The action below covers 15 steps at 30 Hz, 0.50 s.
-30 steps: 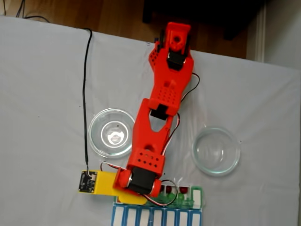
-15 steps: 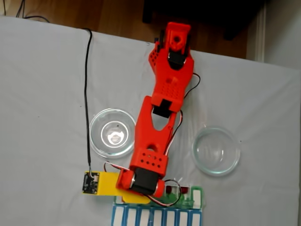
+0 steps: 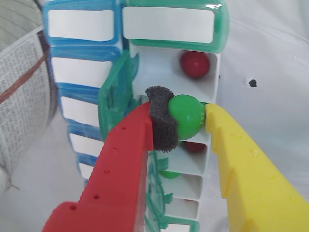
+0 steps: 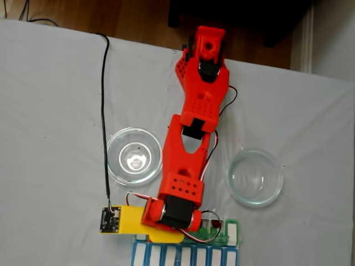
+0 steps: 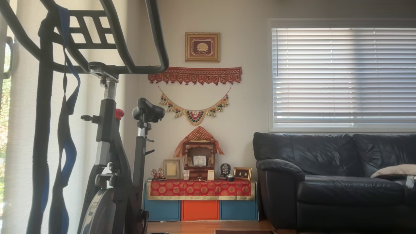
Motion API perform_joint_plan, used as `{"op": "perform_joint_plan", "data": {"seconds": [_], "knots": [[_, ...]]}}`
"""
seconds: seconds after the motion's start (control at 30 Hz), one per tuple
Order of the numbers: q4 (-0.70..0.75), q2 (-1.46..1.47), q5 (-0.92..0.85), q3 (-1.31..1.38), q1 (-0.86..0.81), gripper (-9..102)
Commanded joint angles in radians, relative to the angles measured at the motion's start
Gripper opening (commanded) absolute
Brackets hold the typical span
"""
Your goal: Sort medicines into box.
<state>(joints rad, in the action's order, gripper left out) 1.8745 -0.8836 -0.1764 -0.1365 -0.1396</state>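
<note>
- The wrist view rides just behind the claw (image 3: 188,118) and looks along its red and yellow fingers, very close onto the box (image 3: 169,92) and the blue-framed row (image 3: 79,72) beside it.
- The fixed view looks straight down from above on the white tabletop (image 4: 50,111), far enough to take in the whole arm (image 4: 191,133) and two glass dishes (image 4: 135,155).
- Both share the box (image 4: 222,233) at the fixed view's bottom edge.
- The other view stands low in a room, facing a wall, an exercise bike (image 5: 107,146) and a sofa (image 5: 334,178).
</note>
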Motion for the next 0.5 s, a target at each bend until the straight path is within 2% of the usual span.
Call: {"op": "perform_joint_plan", "data": {"seconds": [0.0, 0.47], "knots": [[0.034, -0.011, 0.015, 0.160, -0.011, 1], [0.034, -0.011, 0.003, 0.138, -0.008, 1]]}}
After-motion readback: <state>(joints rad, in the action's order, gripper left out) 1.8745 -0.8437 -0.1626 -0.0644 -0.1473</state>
